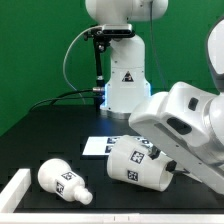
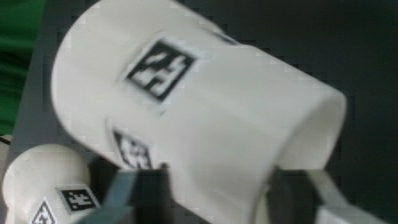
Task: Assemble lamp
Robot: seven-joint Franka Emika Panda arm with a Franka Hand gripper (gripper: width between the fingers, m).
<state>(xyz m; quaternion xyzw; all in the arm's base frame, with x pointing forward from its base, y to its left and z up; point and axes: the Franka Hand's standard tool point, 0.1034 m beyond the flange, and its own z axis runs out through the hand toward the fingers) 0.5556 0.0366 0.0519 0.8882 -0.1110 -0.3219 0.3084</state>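
The lamp shade is a large white cone with black-and-white tags, lying tilted on the black table right of centre. It fills the wrist view. My gripper straddles its wide open end. Both fingers are partly closed with their dark pads on either side of the shade's wall. In the exterior view the fingers' dark pads show below the arm's white hand. The bulb lies on its side at the exterior view's front left, apart from the shade, and also shows in the wrist view. The base is out of view.
The marker board lies flat just behind the shade. A white bar sits at the table's front left corner. The arm's pedestal with its cables stands at the back, before a green backdrop.
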